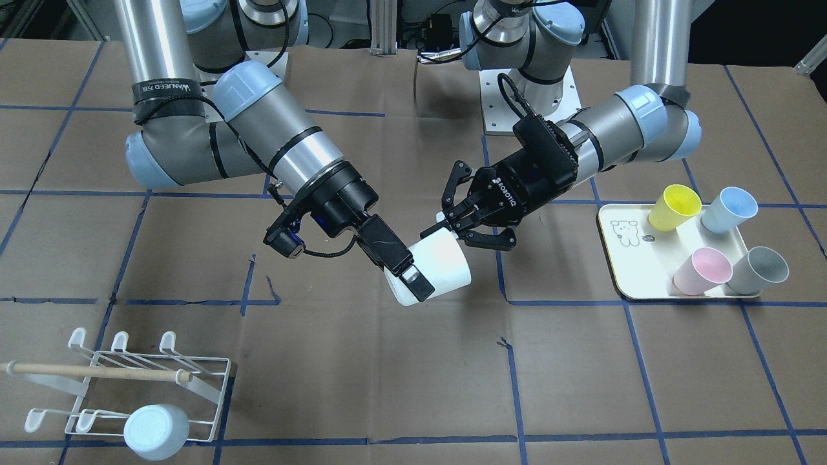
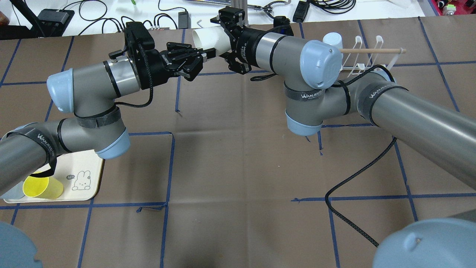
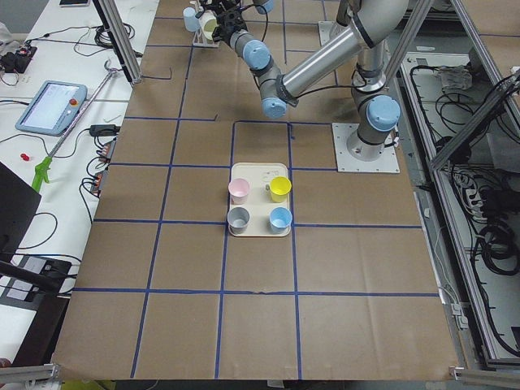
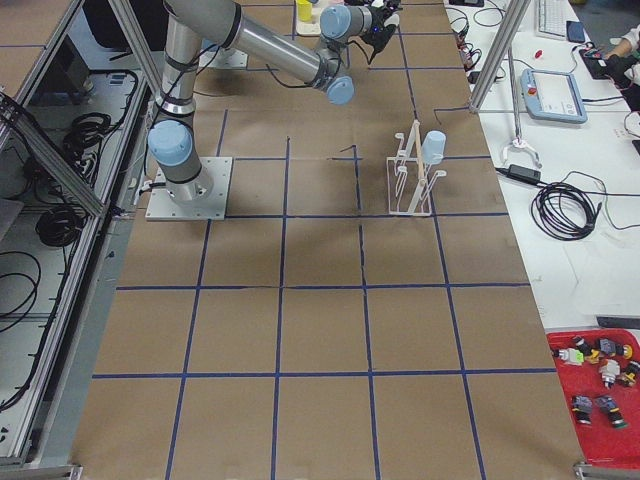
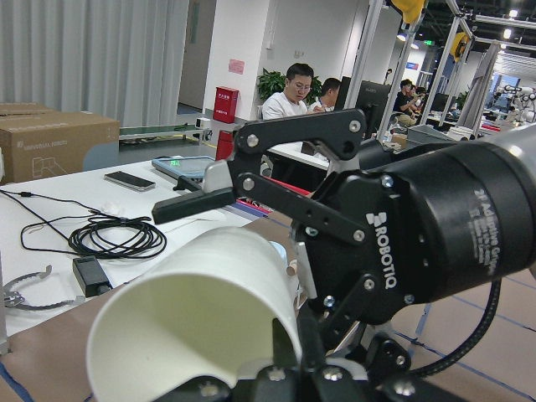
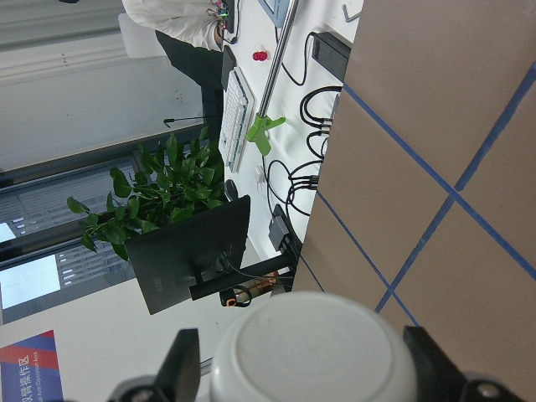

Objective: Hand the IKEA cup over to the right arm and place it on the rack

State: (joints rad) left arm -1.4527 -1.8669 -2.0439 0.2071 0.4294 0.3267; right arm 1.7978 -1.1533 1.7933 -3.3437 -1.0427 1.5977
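White cup (image 1: 434, 270), frame centre, airborne: right gripper (image 1: 408, 276) spread at its base end, left gripper (image 1: 452, 223) clamped on the rim. We withdraw left straight back before swinging to rack (image 1: 139, 387), lower left.

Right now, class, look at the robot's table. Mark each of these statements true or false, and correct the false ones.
1. The left gripper holds the white cup. True.
2. The tray carries five cups. False: it carries four, namely the yellow cup, the blue cup, the pink cup and the grey cup.
3. A pale blue cup already sits on the rack. True.
4. The right gripper is clamped shut. False: its jaws are spread open beside the white cup's base.
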